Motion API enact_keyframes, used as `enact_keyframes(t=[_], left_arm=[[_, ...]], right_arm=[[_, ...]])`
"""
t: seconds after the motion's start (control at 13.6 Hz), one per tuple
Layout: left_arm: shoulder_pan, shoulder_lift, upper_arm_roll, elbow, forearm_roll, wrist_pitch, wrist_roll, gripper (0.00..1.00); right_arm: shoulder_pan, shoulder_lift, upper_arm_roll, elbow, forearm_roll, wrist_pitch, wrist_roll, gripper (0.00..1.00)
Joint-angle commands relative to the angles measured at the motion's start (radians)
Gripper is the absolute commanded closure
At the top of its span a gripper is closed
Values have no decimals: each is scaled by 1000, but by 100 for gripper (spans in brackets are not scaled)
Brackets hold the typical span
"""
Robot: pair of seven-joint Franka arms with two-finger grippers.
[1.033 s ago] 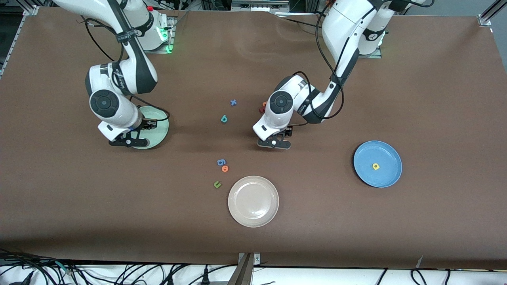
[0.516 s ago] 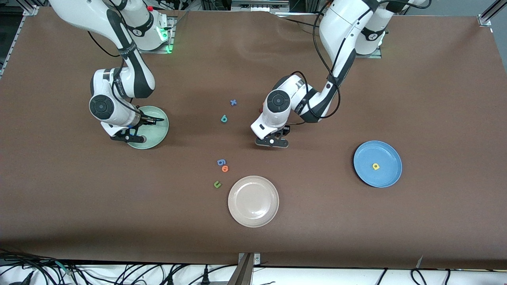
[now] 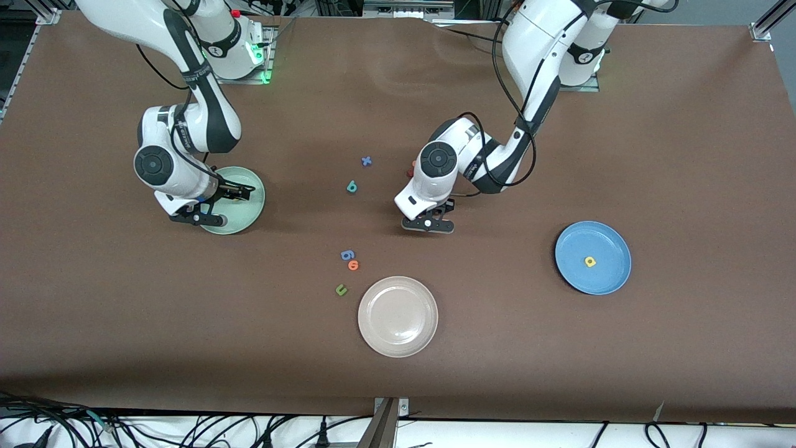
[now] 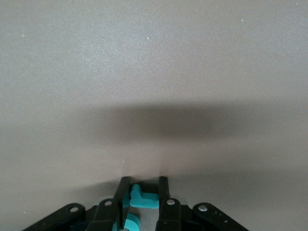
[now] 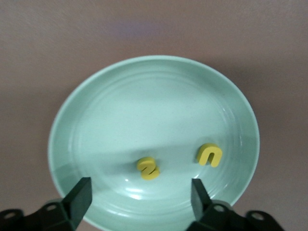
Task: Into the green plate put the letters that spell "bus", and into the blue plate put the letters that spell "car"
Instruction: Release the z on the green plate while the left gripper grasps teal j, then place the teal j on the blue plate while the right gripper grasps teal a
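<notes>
A brown table [image 3: 684, 155] filled nearly the whole front view, its surface matte and evenly lit, with soft shadows near the middle. Metal brackets [image 3: 763, 30] sat at its corners by the top of the view. A pale floor strip [image 3: 497, 432] ran along the near edge, crossed by black cables [image 3: 205, 429]. A metal post [image 3: 387, 423] stood at the middle of that edge. A green light [image 3: 266, 77] glowed near the right arm's base.
</notes>
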Motion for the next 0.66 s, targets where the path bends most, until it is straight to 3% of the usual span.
enact_keyframes(t=[0.0, 0.37, 0.59], left_arm=[[-14, 15, 8, 17, -11, 3, -6, 76], [16, -8, 14, 27, 1, -32, 26, 80], [85, -45, 15, 60, 2, -164, 138, 78]], right_arm=[[12, -48, 75, 44, 14, -71, 177, 1], [16, -16, 256, 134, 13, -65, 620, 1], [64, 53, 295, 190, 13, -24, 884, 1]])
